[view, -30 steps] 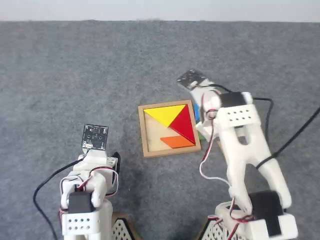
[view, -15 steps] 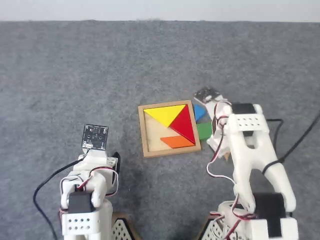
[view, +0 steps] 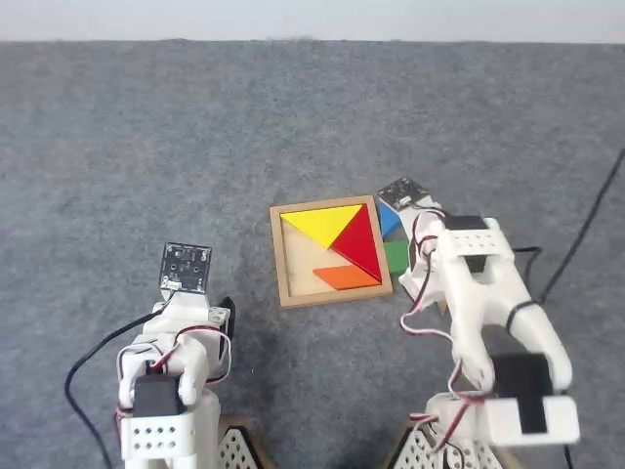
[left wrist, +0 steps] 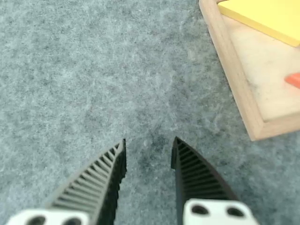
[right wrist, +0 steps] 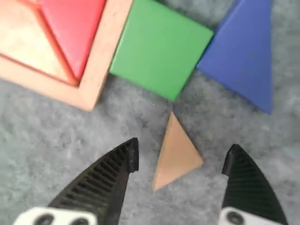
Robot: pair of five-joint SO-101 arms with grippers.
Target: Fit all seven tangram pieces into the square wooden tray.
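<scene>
Right end effector [right wrist: 183, 145], spread wide, straddles a small tan wooden triangle [right wrist: 176, 154] on the grey surface [left wrist: 70, 70]. A green wooden square [right wrist: 161, 47] lies just beside the square wooden tray [view: 277, 259], at its three o'clock. Left end effector [left wrist: 149, 140] released.

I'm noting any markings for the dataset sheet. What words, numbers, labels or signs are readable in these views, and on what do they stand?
There is no readable text.
The wooden tray, yellow piece, red piece, orange piece, green square, blue triangle and tan triangle have plain faces with no print.
Any marks on the left arm's circuit board and the right arm's circuit board are too small to read.
</scene>
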